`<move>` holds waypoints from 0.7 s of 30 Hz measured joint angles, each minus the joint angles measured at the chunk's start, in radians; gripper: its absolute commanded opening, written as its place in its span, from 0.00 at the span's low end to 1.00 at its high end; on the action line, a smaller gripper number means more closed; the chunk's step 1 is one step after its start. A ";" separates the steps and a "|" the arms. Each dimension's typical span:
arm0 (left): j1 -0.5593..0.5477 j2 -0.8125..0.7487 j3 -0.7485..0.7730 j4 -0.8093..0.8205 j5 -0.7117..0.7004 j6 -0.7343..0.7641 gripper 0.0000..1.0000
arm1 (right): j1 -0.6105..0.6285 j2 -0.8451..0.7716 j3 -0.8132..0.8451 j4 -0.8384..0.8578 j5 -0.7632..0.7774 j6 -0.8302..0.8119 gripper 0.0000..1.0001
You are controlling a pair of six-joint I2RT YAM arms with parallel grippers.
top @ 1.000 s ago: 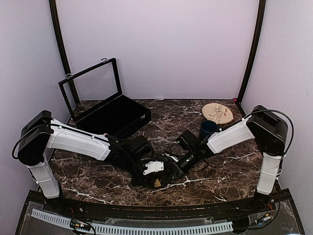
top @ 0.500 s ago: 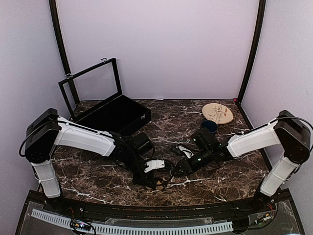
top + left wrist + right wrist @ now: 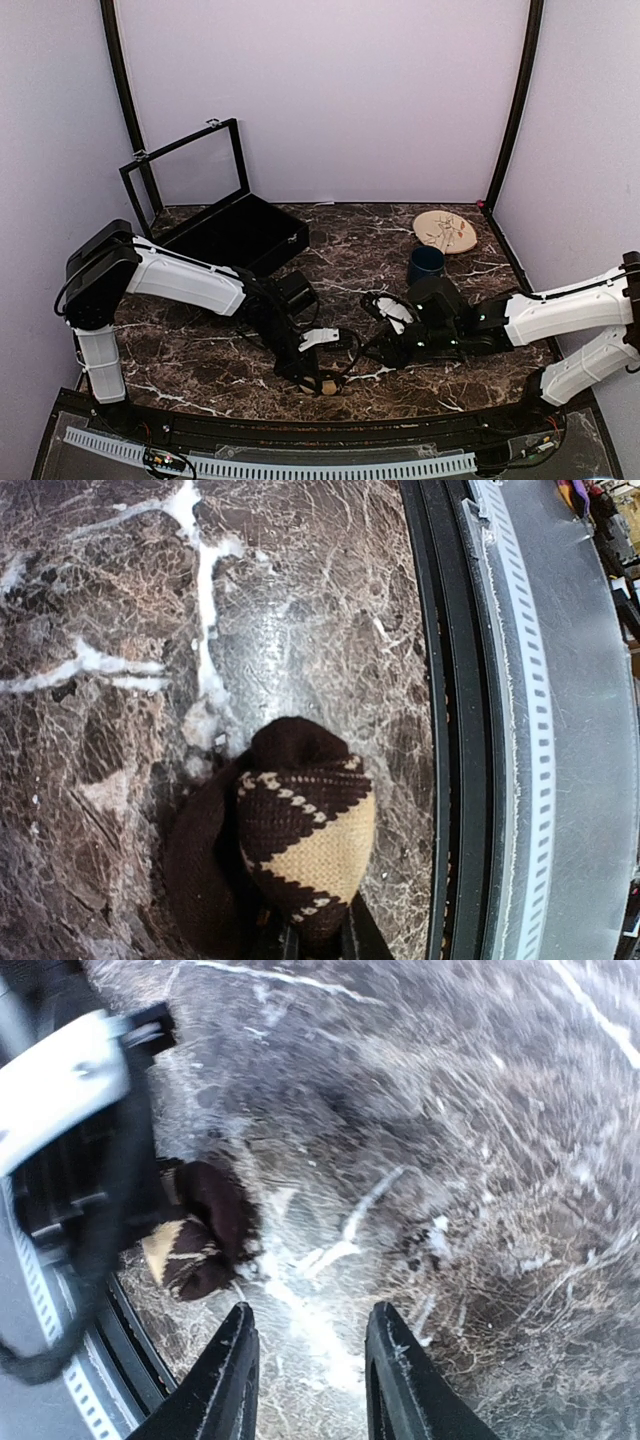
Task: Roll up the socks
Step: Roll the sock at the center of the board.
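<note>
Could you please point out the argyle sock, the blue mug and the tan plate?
argyle sock (image 3: 308, 852), left wrist view, on its tan diamond.
blue mug (image 3: 425, 270), top external view, on its outer wall.
tan plate (image 3: 434, 222), top external view, on its bare face.

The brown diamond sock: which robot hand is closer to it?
Left. The left gripper pinches the sock near the table's front edge. The right gripper hangs open off to one side, not touching it.

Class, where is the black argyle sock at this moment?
The argyle sock lies bunched near the table's front rim, about mid-width in the top view, pinched by the left gripper; the right gripper is apart to its right.
</note>
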 measured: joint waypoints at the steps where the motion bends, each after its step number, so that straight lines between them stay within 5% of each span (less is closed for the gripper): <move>1: 0.004 0.003 0.002 -0.002 0.010 -0.001 0.10 | 0.020 -0.009 0.000 0.000 0.034 -0.008 0.35; 21: 0.027 0.046 0.023 -0.025 0.106 -0.014 0.09 | 0.378 -0.024 0.004 -0.040 0.393 -0.189 0.38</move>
